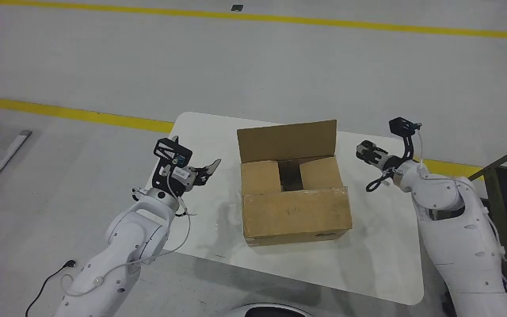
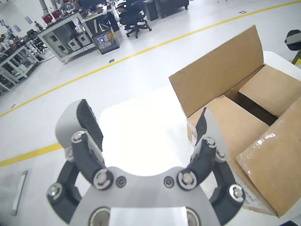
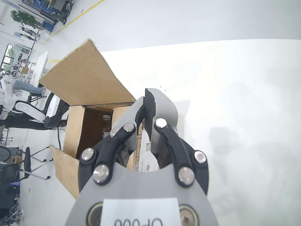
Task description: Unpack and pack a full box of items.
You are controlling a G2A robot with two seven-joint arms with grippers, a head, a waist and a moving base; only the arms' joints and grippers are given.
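Observation:
A brown cardboard box (image 1: 295, 208) stands in the middle of the white table (image 1: 380, 261). Its far flap (image 2: 218, 71) stands upright, the side flaps lie folded inward, and a dark gap (image 1: 291, 175) stays between them. Through that gap a bottle-like item (image 3: 106, 119) shows inside the box (image 3: 70, 128). My left gripper (image 1: 207, 171) hovers left of the box (image 2: 258, 142), apart from it; the left gripper (image 2: 144, 109) is open and holds nothing. My right gripper (image 1: 361, 150) sits right of the box near its far corner; the right gripper (image 3: 146, 97) is shut and holds nothing.
The table's rounded edge runs close behind my left gripper. Bare tabletop (image 1: 380, 198) lies right of the box and in front of it. A metal frame (image 1: 495, 170) stands beyond the table's right edge. Yellow lines (image 1: 79, 115) cross the floor.

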